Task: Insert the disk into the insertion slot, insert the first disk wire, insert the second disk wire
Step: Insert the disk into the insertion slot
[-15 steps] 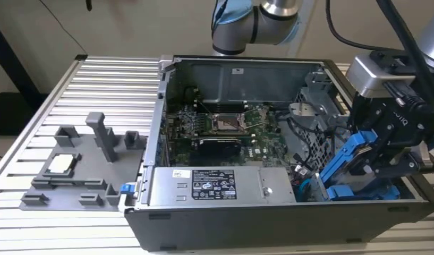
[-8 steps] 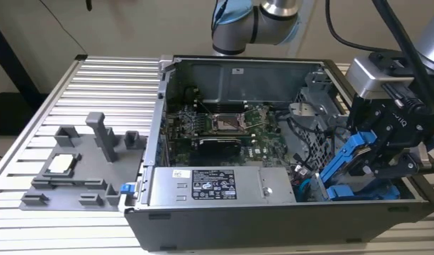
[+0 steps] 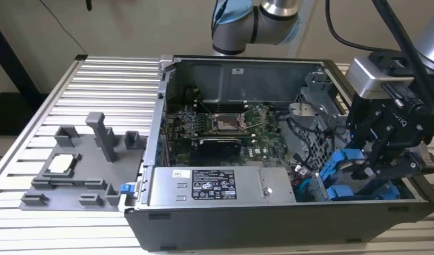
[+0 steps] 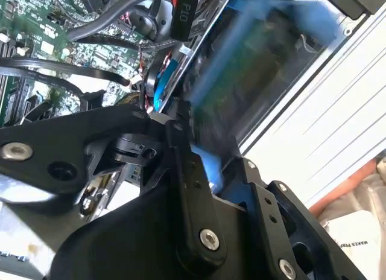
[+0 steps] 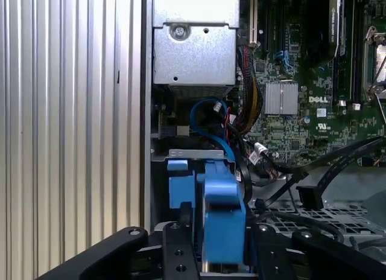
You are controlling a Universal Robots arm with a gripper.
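- Blue plastic caddy round the disk point(image 5: 222, 207), its end tab loose between the black fingers point(image 5: 180, 251) of the gripper point(image 3: 365, 171), jaws opening away from the caddy's two sides.
- In the exterior view, let go at about four o'clock within the open computer case point(image 3: 273, 226), at three o'clock from the grey power-supply box point(image 3: 217, 186).
- Toward six o'clock from the gripper, just below it: the insertion slot point(image 3: 333, 190), grey metal with blue guides.
- Long axis of the disk steep, near twelve-to-six, and by the look of it in line with the slot's mouth rather than across it.
- Lower end of the caddy down among the blue guides. How deep, impossible to tell.
- In the first wrist view, a blue cable point(image 5: 208, 111) and a black plug point(image 5: 307, 198) near the bay, apart from the disk. Judged not yet connected.
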